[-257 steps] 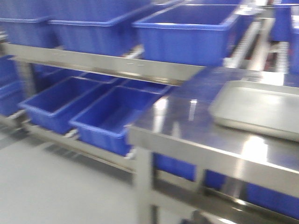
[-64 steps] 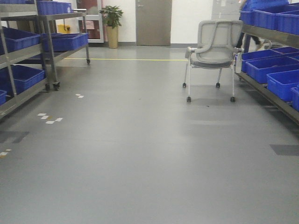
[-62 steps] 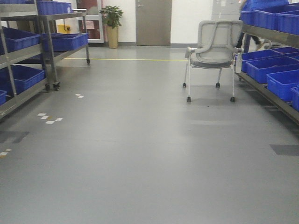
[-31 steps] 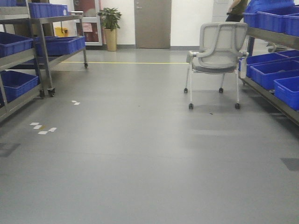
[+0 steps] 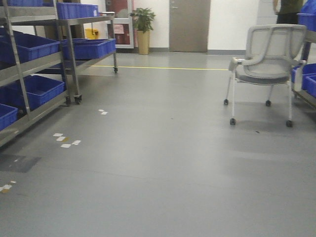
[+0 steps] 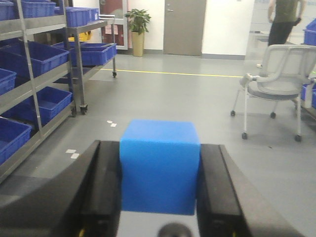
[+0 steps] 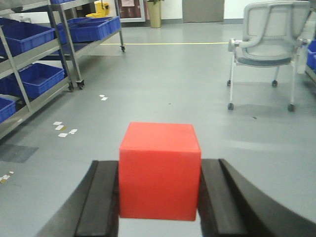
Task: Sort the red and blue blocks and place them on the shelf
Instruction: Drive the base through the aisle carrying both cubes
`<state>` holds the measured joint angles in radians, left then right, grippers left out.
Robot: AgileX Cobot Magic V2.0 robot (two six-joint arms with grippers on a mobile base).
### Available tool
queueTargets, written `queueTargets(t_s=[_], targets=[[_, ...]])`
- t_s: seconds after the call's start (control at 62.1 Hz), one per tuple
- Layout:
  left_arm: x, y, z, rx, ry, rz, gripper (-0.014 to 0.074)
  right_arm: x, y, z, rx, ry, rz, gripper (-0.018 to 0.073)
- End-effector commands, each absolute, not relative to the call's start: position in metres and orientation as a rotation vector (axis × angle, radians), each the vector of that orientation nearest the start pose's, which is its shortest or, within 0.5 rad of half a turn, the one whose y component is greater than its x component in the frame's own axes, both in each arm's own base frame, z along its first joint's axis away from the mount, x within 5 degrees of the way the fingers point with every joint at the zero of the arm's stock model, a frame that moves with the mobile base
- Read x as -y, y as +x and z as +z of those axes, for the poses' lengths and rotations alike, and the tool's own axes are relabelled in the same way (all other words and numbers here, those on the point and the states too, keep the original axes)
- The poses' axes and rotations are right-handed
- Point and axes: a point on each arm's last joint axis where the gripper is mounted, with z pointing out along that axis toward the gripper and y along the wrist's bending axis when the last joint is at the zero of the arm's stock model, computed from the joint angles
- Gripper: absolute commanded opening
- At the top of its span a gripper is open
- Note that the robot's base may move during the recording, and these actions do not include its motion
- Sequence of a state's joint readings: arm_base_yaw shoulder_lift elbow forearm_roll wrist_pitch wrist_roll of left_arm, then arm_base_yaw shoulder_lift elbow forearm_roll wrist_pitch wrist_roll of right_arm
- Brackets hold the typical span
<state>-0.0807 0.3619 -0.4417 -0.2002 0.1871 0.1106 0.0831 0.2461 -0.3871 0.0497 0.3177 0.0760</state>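
Observation:
In the left wrist view my left gripper (image 6: 159,145) is shut on the blue block (image 6: 159,173), a plain cube held between both black fingers (image 6: 106,187). In the right wrist view my right gripper (image 7: 159,165) is shut on the red block (image 7: 159,190) in the same way. Both are held above the grey floor, facing down an aisle. Neither gripper shows in the front view. Metal racks (image 5: 17,74) with blue bins (image 5: 34,47) line the left side. No white roller tracks show on them, so I cannot tell if this is the shelf.
A grey wheeled chair (image 5: 266,64) stands right of the aisle, with a person (image 5: 289,11) behind it. A wheeled rack (image 5: 74,59) with blue bins stands at the left. More blue bins (image 5: 310,79) are at the right edge. A plant (image 5: 143,22), a door (image 5: 190,24) and a yellow floor line (image 5: 163,67) lie far ahead.
The view has left the steel table and tray for an open aisle. In the last second the chair has shifted right and nearer, and the left racks have come closer.

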Motion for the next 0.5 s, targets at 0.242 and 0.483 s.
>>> queueTargets(t_s=[0.242,0.483], targets=[[0.0086,0.0828,0.3375,-1.481,0.009,-0.156,0.0132,-0.0059,0.0648,0.3160,-1.560,0.018,0.154,0.0078],[0.0086,0.0828,0.3375,-1.481,0.009,-0.156,0.0132,-0.0059,0.0648,0.3160,-1.560,0.018,0.154,0.0078]])
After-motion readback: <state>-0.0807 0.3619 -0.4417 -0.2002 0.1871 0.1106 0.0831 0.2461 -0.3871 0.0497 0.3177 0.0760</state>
